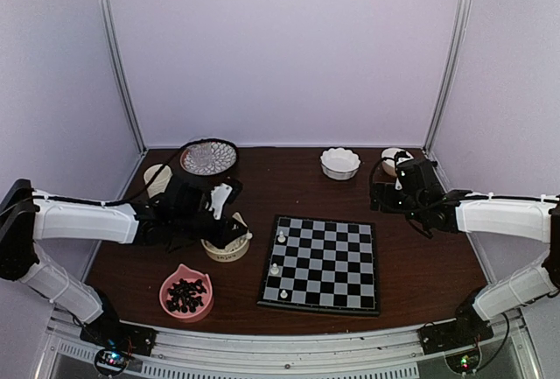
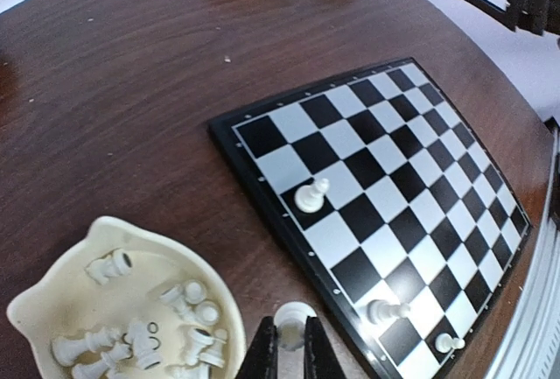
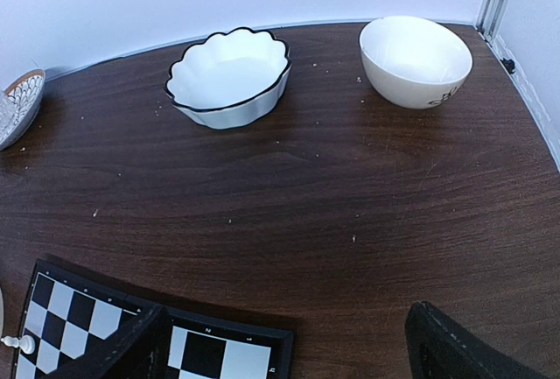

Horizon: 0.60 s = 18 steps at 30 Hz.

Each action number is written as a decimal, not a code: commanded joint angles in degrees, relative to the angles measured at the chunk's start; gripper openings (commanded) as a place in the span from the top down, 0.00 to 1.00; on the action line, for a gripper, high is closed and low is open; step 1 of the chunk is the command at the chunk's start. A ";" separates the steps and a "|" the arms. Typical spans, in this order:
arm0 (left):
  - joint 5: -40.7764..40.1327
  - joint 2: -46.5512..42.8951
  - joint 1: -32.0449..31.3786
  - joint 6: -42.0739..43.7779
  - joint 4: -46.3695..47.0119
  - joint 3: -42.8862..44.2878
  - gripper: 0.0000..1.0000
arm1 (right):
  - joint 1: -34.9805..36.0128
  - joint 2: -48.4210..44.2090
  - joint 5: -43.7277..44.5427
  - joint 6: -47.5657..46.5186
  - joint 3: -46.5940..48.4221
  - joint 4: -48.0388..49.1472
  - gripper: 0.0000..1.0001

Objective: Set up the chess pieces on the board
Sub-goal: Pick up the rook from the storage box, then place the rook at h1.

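Note:
The board (image 1: 346, 265) lies right of centre on the dark table, with three white chess pieces standing along its left side (image 1: 281, 235) (image 1: 275, 269) (image 1: 283, 294). My left gripper (image 2: 290, 344) is shut on a white chess piece (image 2: 292, 319), held over the right rim of a cream bowl (image 2: 114, 223) holding several more white pieces (image 2: 140, 335). From above, the left gripper (image 1: 233, 224) hangs over that bowl (image 1: 226, 248). My right gripper (image 3: 284, 361) stands open with nothing in it beyond the board's far right corner (image 3: 219, 357); its fingers (image 3: 455, 353) show at the bottom.
A pink bowl of black pieces (image 1: 185, 293) sits at the front left. At the back are a patterned plate (image 1: 209, 157), a scalloped white bowl (image 1: 339, 163) (image 3: 229, 77) and a plain white bowl (image 1: 394, 158) (image 3: 416, 59). White walls close in the table.

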 commanded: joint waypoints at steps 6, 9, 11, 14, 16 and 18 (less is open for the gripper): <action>7.73 -0.86 -5.77 9.23 -1.72 1.90 0.95 | 0.41 -0.98 1.25 -0.37 0.82 -0.93 0.04; 8.83 -1.83 -7.60 11.58 -2.08 1.67 0.94 | 0.44 -0.55 0.85 -0.43 1.11 -0.96 0.04; 9.80 -2.21 -9.30 13.84 -2.75 1.89 0.94 | 0.40 -0.41 0.79 -0.40 1.17 -1.09 0.04; 9.40 -3.13 -12.50 16.92 -2.83 1.97 0.93 | 0.42 -0.07 0.92 -0.55 1.21 -0.88 0.04; 8.79 -3.61 -13.88 17.90 -2.83 1.72 0.93 | 0.42 0.33 0.58 -0.48 1.41 -0.97 0.04; 8.56 -4.12 -14.41 18.19 -2.83 0.98 0.93 | 0.42 0.45 0.42 -0.38 1.52 -1.11 0.04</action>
